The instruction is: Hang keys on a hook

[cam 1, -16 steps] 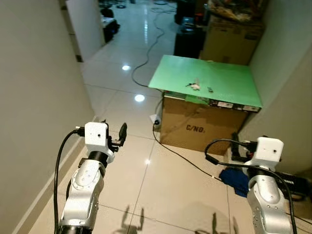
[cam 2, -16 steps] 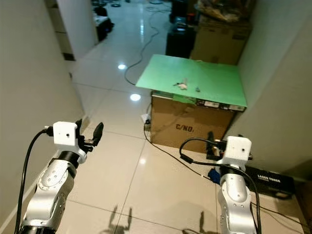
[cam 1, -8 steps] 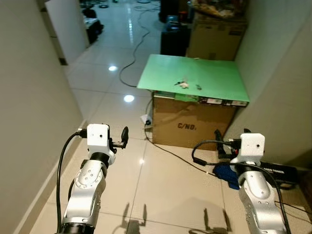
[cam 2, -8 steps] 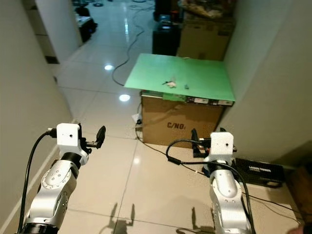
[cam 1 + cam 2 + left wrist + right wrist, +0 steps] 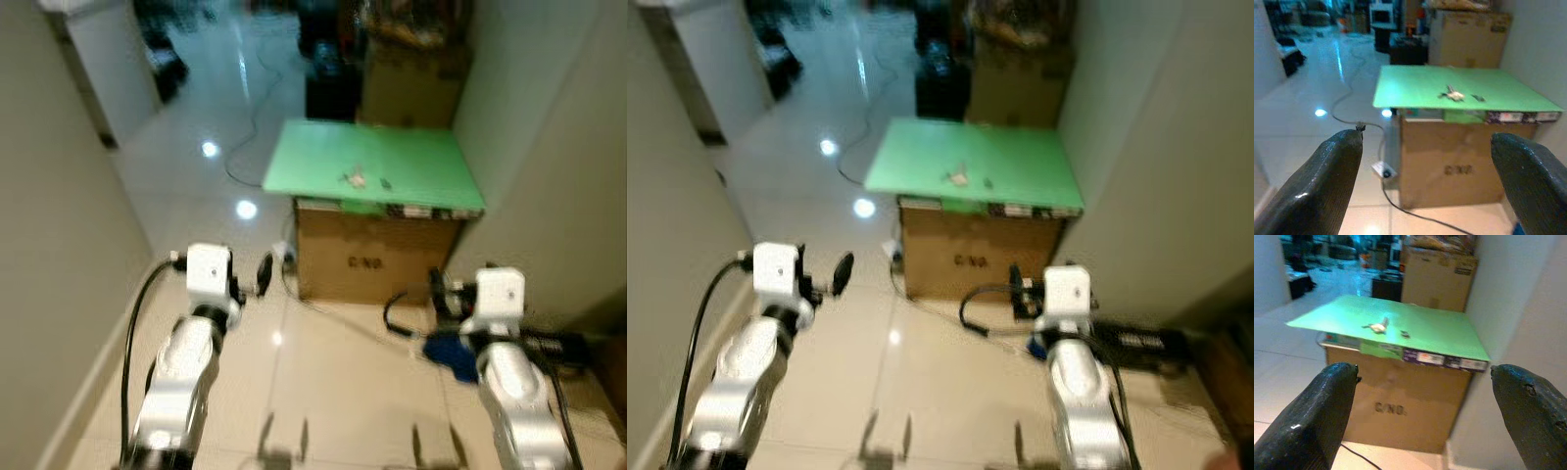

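The keys (image 5: 1452,94) lie on a green board (image 5: 1415,85) that tops a cardboard box (image 5: 1459,156), far ahead of both arms. The left gripper (image 5: 1435,191) and right gripper (image 5: 1425,421) are raised near the robot over the tiled floor (image 5: 333,392), fingers spread apart and empty.

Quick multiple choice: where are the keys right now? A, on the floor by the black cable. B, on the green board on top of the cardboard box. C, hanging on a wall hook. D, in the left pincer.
B: the keys lie on the green board that tops the cardboard box, while the left pincer and the right pincer are both open and hold nothing.
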You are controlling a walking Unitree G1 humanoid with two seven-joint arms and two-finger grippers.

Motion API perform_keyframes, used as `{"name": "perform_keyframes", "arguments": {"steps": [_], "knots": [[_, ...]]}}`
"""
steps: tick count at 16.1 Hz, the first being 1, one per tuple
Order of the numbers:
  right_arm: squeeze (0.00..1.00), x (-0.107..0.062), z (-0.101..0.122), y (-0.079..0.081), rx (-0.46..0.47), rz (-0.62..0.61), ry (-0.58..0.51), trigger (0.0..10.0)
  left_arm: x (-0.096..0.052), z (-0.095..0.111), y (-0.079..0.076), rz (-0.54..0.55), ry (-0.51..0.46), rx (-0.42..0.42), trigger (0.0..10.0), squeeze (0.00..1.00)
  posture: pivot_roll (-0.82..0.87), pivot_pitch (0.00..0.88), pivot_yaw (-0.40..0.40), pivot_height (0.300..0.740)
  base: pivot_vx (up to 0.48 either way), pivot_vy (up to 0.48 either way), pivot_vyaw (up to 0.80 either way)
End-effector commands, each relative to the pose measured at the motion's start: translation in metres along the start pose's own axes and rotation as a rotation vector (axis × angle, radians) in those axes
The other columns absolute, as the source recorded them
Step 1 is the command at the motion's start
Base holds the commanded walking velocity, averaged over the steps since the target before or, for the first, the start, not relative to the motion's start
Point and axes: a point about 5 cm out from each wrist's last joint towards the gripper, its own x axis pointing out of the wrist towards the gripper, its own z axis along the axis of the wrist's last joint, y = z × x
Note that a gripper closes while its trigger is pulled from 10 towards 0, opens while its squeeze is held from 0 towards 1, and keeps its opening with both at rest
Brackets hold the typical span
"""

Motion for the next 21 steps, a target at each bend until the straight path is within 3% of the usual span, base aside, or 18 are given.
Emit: {"name": "perform_keyframes", "arguments": {"steps": [1, 5, 15, 21], "knots": [[0.00, 0.003, 0.001, -0.003, 0.007, -0.005, 0.001, 10.0, 0.005, 0.003, -0.004, -0.005, -0.005, -0.004, 10.0, 0.00, 0.00, 0.000, 0.042, 0.740, 0.480, 0.000, 0.00], [0.00, 0.007, 0.004, -0.006, -0.040, -0.022, -0.009, 10.0, 0.010, 0.008, -0.008, -0.022, -0.026, 0.011, 10.0, 0.00, -0.01, 0.000, 0.064, 0.740, 0.480, 0.000, 0.00], [0.00, 0.005, 0.007, -0.003, -0.033, -0.019, -0.018, 10.0, 0.016, 0.009, -0.027, -0.135, -0.040, 0.031, 10.0, 0.00, -0.05, 0.000, 0.083, 0.740, 0.480, 0.000, 0.00], [0.00, 0.002, 0.007, -0.003, -0.028, -0.010, -0.013, 10.0, 0.015, 0.007, -0.031, -0.151, -0.032, 0.028, 10.0, 0.00, -0.05, 0.000, 0.079, 0.740, 0.480, 0.000, -0.60]]}}
